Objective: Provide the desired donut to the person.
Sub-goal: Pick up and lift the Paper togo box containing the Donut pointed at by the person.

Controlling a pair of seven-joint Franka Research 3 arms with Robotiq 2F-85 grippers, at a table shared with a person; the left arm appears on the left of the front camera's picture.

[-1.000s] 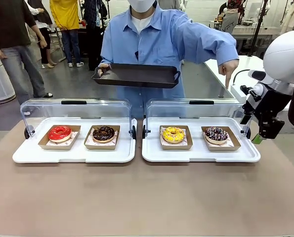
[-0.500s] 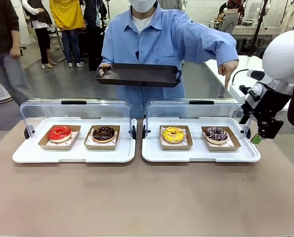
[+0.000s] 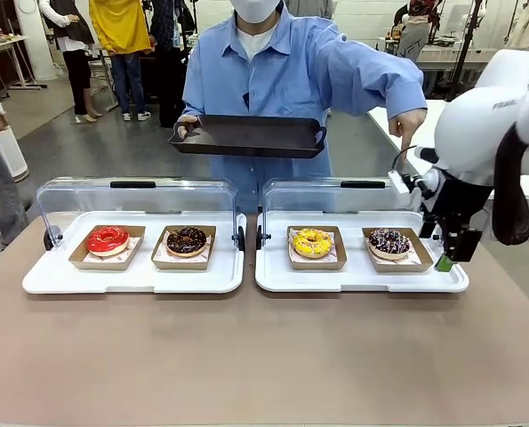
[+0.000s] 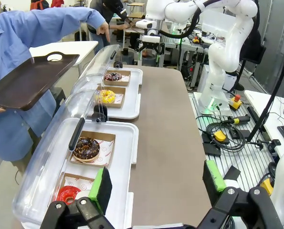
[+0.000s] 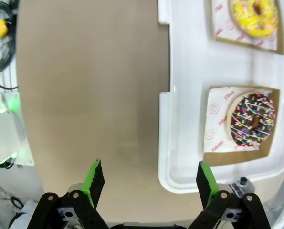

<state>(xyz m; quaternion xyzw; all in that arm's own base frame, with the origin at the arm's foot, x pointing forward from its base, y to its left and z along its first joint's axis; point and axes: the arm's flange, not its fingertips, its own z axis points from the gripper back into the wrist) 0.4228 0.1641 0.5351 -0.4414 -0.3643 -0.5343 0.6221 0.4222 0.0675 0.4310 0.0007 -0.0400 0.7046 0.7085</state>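
Step in hand: approach to the pick. The person in a light blue shirt (image 3: 282, 71) held a dark flat serving tray (image 3: 246, 135) in one hand. The other hand (image 3: 408, 124) pointed down at the chocolate donut with coloured sprinkles (image 3: 389, 241), so I judged that one the desired donut.

It sat in a brown cardboard holder (image 3: 420, 264) at the robot's right end of the right white plastic tray (image 3: 362, 283), clear lid (image 3: 353, 191) tipped back.

The right gripper (image 5: 149, 179) hung by that tray's outer edge, fingers spread, holding nothing. The left gripper (image 4: 157, 183) was also spread and empty, well apart from the pick.

Next: shift over the holder, descend, pinch it, then carry it to the serving tray.

Writing: "FRAN" (image 3: 504, 104) on the right arm. Red print on the paper liner (image 5: 217, 121) was unreadable.
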